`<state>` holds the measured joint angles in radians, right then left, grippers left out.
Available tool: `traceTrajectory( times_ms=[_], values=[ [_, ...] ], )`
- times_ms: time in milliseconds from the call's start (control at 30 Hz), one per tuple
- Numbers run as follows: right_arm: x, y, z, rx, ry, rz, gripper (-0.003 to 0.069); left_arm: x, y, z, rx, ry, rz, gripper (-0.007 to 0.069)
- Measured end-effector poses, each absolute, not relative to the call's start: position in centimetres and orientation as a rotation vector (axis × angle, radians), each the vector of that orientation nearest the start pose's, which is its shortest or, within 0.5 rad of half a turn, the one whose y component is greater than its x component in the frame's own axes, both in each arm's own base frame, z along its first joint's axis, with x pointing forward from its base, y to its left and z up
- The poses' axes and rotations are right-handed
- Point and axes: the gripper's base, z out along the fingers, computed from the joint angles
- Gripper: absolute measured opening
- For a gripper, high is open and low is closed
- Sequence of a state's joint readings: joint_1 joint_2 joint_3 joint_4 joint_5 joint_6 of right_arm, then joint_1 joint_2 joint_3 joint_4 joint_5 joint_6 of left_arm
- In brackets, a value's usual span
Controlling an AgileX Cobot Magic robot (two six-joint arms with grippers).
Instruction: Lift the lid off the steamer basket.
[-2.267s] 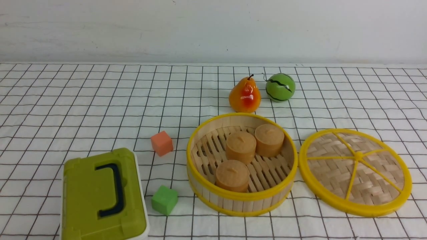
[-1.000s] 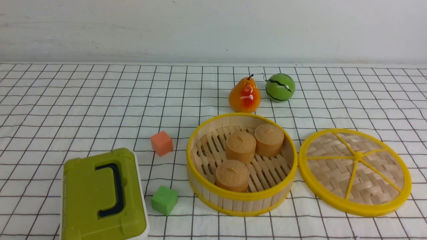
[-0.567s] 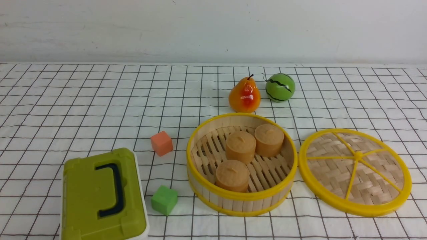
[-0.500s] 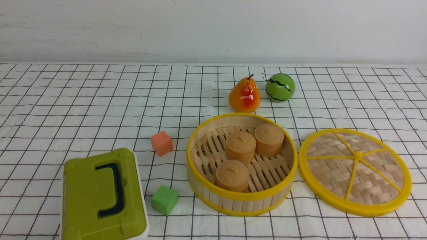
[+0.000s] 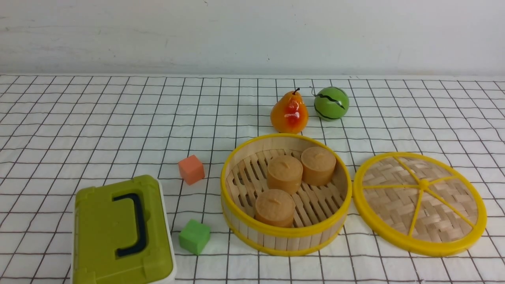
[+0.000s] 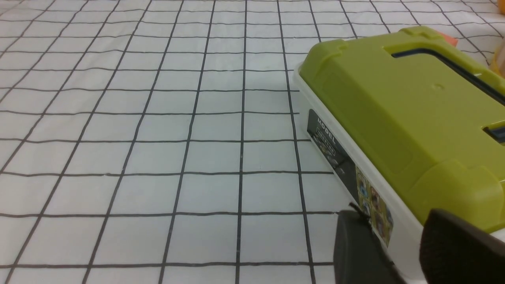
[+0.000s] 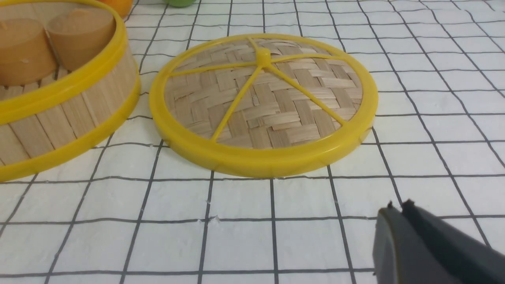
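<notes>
The steamer basket (image 5: 232, 197) stands uncovered at centre right and holds three tan round buns (image 5: 284, 173). The lid (image 5: 419, 203) lies flat on the cloth just right of the basket, close beside it. In the right wrist view the lid (image 7: 262, 102) lies ahead of my right gripper (image 7: 399, 205), which is shut and empty, low over the cloth and apart from the lid. The basket's wall (image 7: 67, 114) shows beside the lid there. My left gripper (image 6: 394, 221) is open and empty, its fingers beside the olive-green box. Neither gripper shows in the front view.
An olive-green box with a dark handle (image 5: 122, 232) stands at the front left, also in the left wrist view (image 6: 398, 106). An orange cube (image 5: 191, 169) and a green cube (image 5: 194, 236) lie left of the basket. A pear (image 5: 289, 113) and a green ball (image 5: 331, 103) sit behind it.
</notes>
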<state>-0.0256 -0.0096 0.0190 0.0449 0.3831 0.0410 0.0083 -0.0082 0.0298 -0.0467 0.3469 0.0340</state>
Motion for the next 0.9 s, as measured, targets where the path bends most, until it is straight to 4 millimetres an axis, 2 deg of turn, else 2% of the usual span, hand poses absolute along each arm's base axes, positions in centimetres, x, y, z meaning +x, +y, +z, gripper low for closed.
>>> traceTrajectory(
  times_ms=[900],
  values=[
    [5.23,0.02,17.29,0.090,1.874,0.055,0.0051,5.35,-0.10,17.23,-0.006,1.852,-0.016,0.0239]
  ],
)
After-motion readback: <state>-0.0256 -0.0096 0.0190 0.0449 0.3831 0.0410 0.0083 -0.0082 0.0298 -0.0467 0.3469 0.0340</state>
